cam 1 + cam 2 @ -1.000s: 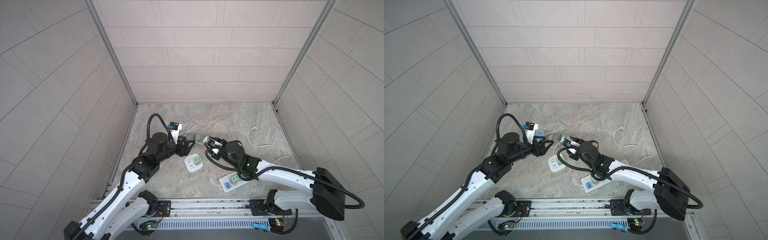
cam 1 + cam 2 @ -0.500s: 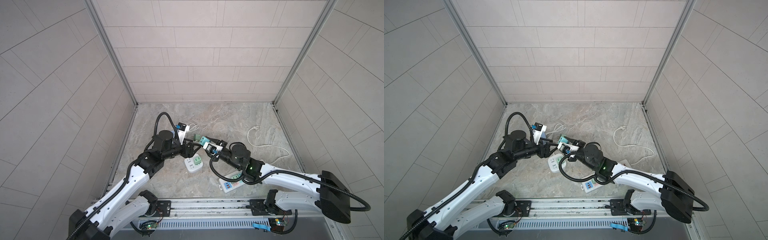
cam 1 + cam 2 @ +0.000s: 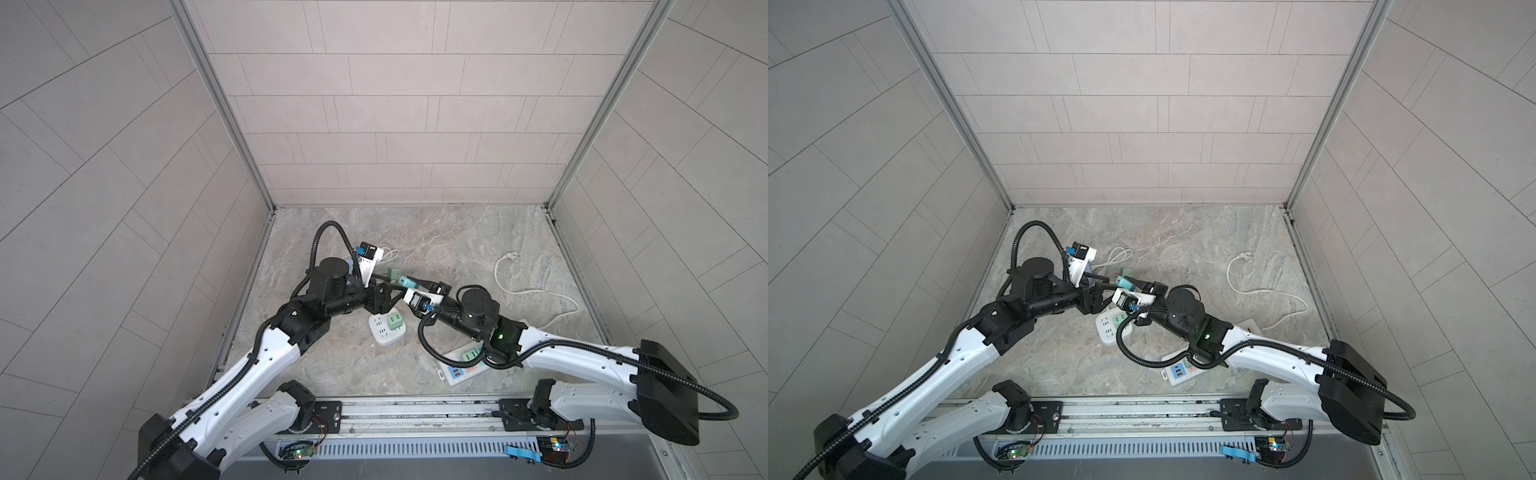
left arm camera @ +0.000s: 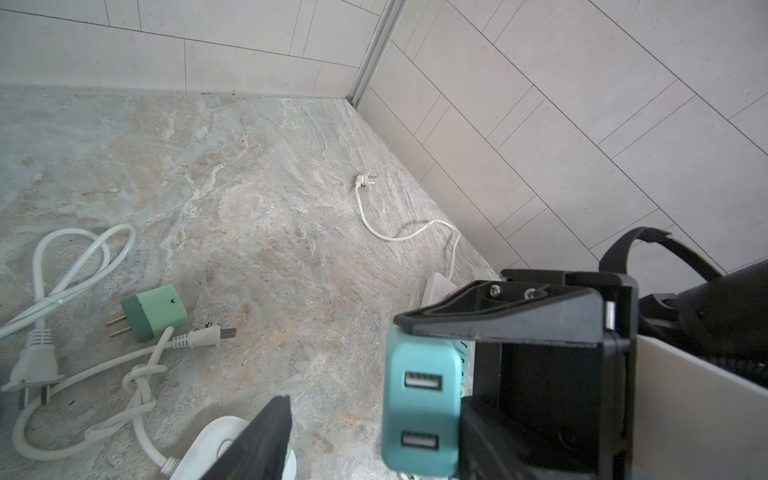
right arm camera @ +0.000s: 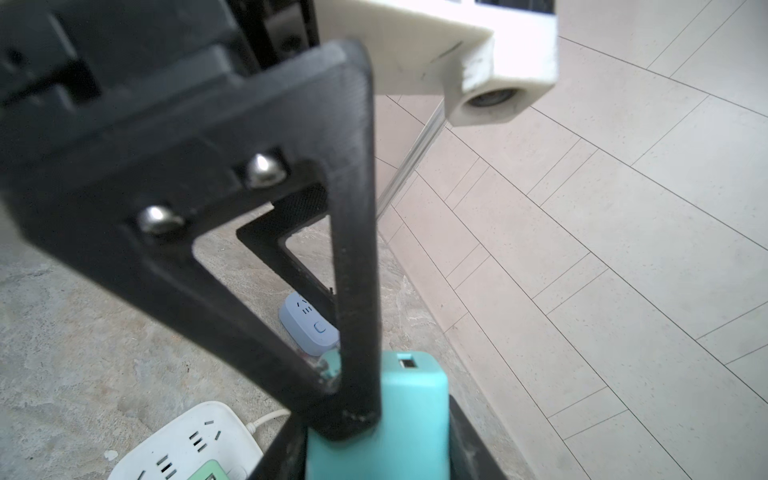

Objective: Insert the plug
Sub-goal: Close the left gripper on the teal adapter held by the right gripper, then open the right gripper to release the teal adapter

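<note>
The left hand point(image 3: 388, 297) has moved in, fingers spread, right beside the blue plug point(image 4: 419, 399), which the right hand point(image 5: 376, 453) pinches tight in the air near the white socket block point(image 3: 386, 330), so this looks like a hand-over before plugging in.

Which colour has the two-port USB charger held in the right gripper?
The USB charger is teal, seen best in the left wrist view.
</note>
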### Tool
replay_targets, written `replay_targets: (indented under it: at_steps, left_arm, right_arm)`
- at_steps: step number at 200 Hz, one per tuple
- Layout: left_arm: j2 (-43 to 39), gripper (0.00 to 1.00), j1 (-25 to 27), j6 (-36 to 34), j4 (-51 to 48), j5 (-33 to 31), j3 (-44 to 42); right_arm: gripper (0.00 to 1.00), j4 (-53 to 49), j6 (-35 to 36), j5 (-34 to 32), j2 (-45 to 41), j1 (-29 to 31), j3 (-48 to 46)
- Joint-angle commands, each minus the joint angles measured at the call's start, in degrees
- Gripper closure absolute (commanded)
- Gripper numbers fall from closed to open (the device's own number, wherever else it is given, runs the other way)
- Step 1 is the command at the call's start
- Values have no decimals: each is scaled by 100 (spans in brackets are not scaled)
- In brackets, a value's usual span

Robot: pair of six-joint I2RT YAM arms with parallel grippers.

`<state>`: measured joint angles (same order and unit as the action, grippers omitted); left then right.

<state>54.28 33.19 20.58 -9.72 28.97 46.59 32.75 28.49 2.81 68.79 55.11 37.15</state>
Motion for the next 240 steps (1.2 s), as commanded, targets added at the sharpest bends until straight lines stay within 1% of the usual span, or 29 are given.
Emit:
replay_targets:
  at_steps: [1, 25, 59, 65, 68, 75, 108, 132, 162, 175, 182, 184, 194, 204, 215, 227, 240]
  left_arm:
    - [88, 39, 46, -84, 69, 121, 203]
    - [138, 44, 104, -126, -90, 161, 228]
    - [169, 47, 205, -162, -326, 299, 189]
    - [165, 50, 218, -159, -357, 299, 182]
    - [169, 51, 222, -159, -374, 287, 178]
    - [164, 54, 247, -152, -428, 228, 174]
    - [164, 62, 314, -174, -575, 126, 193]
    - [209, 70, 370, -211, -615, 117, 227]
    - [250, 83, 390, -243, -681, 39, 263]
    - [253, 90, 394, -255, -666, 21, 263]
    - [255, 91, 397, -255, -651, -9, 264]
    - [251, 92, 392, -251, -647, -17, 263]
    - [241, 96, 398, -265, -616, -41, 263]
    - [210, 98, 390, -288, -564, -73, 249]
    - [172, 100, 396, -329, -558, -203, 246]
    - [117, 100, 390, -396, -586, -385, 246]
    - [57, 100, 385, -522, -681, -736, 262]
  right_arm:
    - [100, 143, 119, 220, 26, 72, 22]
    - [100, 78, 332, 398, 55, 71, 12]
    - [100, 211, 627, 497, 60, 70, -109]
    - [100, 207, 625, 546, 53, 71, -113]
    - [100, 201, 794, 573, 47, 69, -119]
    - [100, 184, 863, 624, 53, 70, -128]
    - [100, 76, 1048, 739, 112, 62, -88]
    - [100, 73, 1097, 686, 146, 31, -79]
    - [100, 2, 1157, 699, 75, 18, -82]
    - [90, 28, 1121, 712, 41, 17, -115]
    - [82, 64, 1102, 717, 30, 17, -128]
    - [79, 71, 1098, 729, 29, 17, -129]
    - [58, 124, 1081, 782, 0, 17, -129]
    - [44, 162, 1047, 804, -14, 17, -316]
    - [39, 175, 1014, 787, -52, 17, -360]
    - [36, 236, 974, 707, -134, 17, -464]
    - [35, 323, 906, 593, -244, 10, -627]
